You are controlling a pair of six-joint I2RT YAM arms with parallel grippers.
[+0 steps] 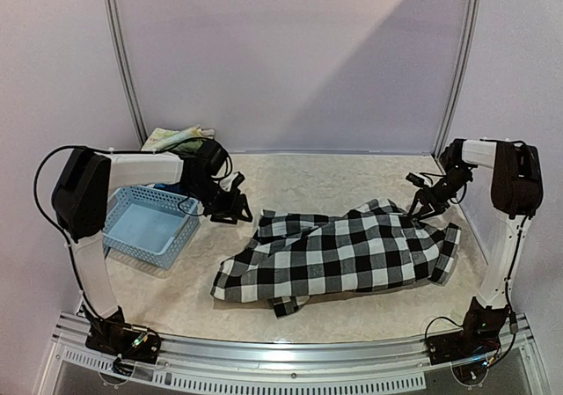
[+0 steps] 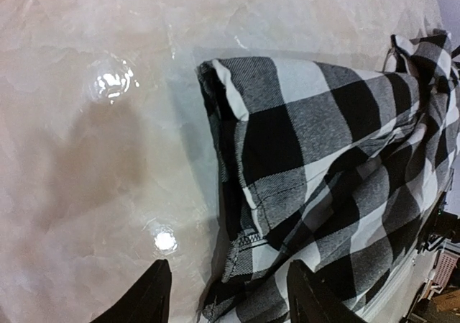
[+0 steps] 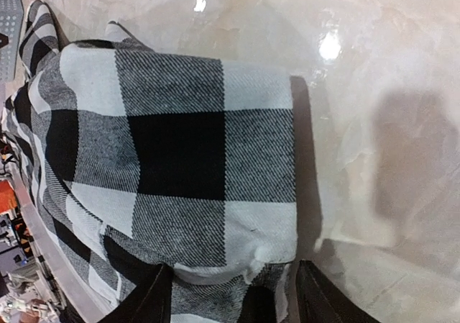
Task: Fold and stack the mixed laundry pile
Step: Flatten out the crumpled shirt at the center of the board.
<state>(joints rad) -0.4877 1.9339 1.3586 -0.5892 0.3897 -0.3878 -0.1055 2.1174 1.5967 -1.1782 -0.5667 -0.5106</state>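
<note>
The black-and-white checked shirt (image 1: 343, 254) lies crumpled across the middle of the table, one sleeve end toward the right. My left gripper (image 1: 230, 206) hovers just off its upper left corner. In the left wrist view the gripper (image 2: 230, 298) is open, and the shirt's hemmed edge (image 2: 248, 244) shows between the fingers. My right gripper (image 1: 420, 203) is over the shirt's upper right edge. In the right wrist view it (image 3: 233, 298) is open above a folded corner of the shirt (image 3: 180, 157). A pale yellow-green floral cloth (image 1: 176, 137) sits at the back left.
A light blue perforated basket (image 1: 149, 228) stands on the left of the table, just beside the left arm; its corner (image 3: 7, 14) shows in the right wrist view. Bare marbled tabletop (image 1: 308, 179) lies behind the shirt. Enclosure walls close in the back and sides.
</note>
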